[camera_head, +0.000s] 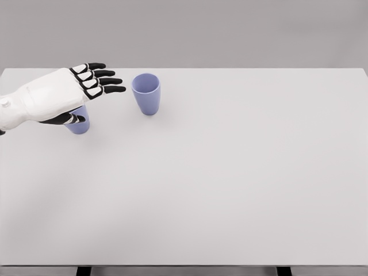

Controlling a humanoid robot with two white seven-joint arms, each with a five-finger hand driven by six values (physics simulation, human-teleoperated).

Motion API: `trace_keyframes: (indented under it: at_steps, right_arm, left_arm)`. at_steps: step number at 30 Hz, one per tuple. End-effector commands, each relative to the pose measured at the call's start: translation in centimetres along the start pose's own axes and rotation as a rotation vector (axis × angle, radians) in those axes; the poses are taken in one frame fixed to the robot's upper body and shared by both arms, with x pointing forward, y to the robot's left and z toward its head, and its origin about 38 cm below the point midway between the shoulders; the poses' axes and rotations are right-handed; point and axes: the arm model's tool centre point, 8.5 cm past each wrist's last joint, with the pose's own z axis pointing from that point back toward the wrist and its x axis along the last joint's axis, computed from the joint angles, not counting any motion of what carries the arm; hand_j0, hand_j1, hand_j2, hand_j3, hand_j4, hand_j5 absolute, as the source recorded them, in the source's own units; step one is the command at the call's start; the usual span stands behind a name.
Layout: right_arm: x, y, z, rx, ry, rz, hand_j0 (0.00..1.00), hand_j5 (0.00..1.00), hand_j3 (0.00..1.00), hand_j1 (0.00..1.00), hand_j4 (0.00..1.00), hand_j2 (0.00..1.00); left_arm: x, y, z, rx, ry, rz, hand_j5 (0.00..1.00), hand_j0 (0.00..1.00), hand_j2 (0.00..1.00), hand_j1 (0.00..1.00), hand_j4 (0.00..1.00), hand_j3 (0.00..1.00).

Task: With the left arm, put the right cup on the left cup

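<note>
- Left hand (86,86) is out over the far left of the table (230,190), palm down, four black fingers (106,80) stretched flat toward the right, thumb tucked under. Wide and holding nothing.
- Right beneath it sits the left cup (79,125). Only the lower part peeks out under the palm and thumb, so I can't say whether the thumb is brushing it or just passing above.
- Just beyond the fingertips stands the right cup (146,94), upright, mouth up, clear of the hand and apart from the left cup.
- Both cups are the same pale violet tumbler, tapering toward the base. The right cup looks empty from here; the inside of the left cup is hidden by the hand.
- Step in hand, as I read it: the reach. Nothing is grasped, and the right cup is still on the table, untouched.
- The next move calls for carrying the hand further right, turning the palm to face the cup's wall, and closing the fingers round it.
- After that it's a lift well clear of the left cup's rim, a carry to the left, and a straight drop so the narrow base seats in or on the other.
- Watch that thumb on the way out: a nudge could tip the left cup.
- No right arm in sight.
</note>
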Motion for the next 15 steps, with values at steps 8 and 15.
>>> trace_keyframes:
  at_steps: [8,15]
  right_arm:
    - [0.01,0.01,0.0,0.001,0.0,0.0,1.0,1.0,1.0,1.0,1.0,1.0]
    - [0.01,0.01,0.0,0.001,0.0,0.0,1.0,1.0,1.0,1.0,1.0,1.0]
  left_arm:
    - [0.41,0.18,-0.15,-0.01,-0.008,-0.032,1.0,1.0,1.0,1.0,1.0,1.0]
    - [-0.42,-0.77,0.18,-0.053,0.027,-0.058,1.0,1.0,1.0,1.0,1.0,1.0]
